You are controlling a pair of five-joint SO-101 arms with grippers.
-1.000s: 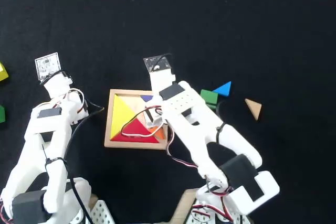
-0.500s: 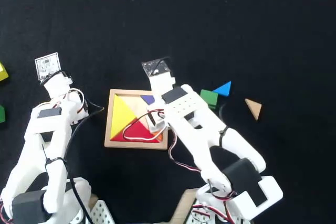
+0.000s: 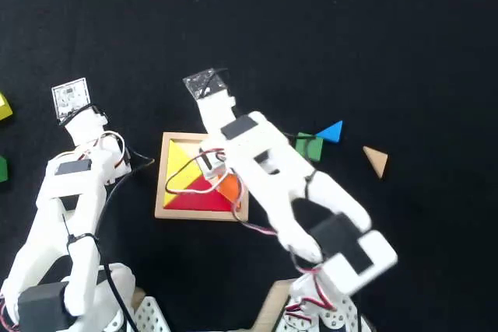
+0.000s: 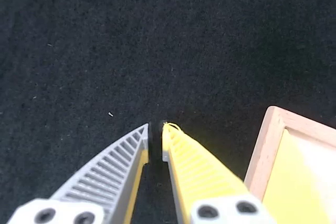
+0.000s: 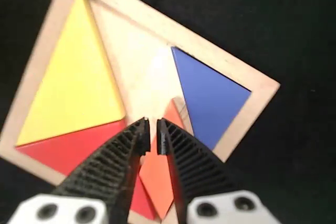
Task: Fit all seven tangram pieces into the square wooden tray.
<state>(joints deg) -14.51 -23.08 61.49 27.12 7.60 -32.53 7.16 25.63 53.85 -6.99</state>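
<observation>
Black ribbed fingers of the right gripper [image 5: 149, 129] stand nearly closed and empty over the orange piece [image 5: 156, 179], which lies between the red triangle [image 5: 68, 148] and the blue piece [image 5: 210, 98] in the wooden tray [image 5: 226, 65], beside the yellow triangle [image 5: 73, 93]. The left gripper [image 4: 157, 128], pinched closed and empty, hangs just outside the tray's rim. A green square [image 3: 311, 148], blue triangle [image 3: 331, 131] and tan triangle [image 3: 377, 160] lie toward the table's [image 3: 389, 52] right edge.

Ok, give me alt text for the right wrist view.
The right gripper, shut, hangs over an orange piece in the wooden tray. The tray also holds a yellow triangle, a red triangle and a blue piece, with bare wood in the middle, on a black table.
</observation>
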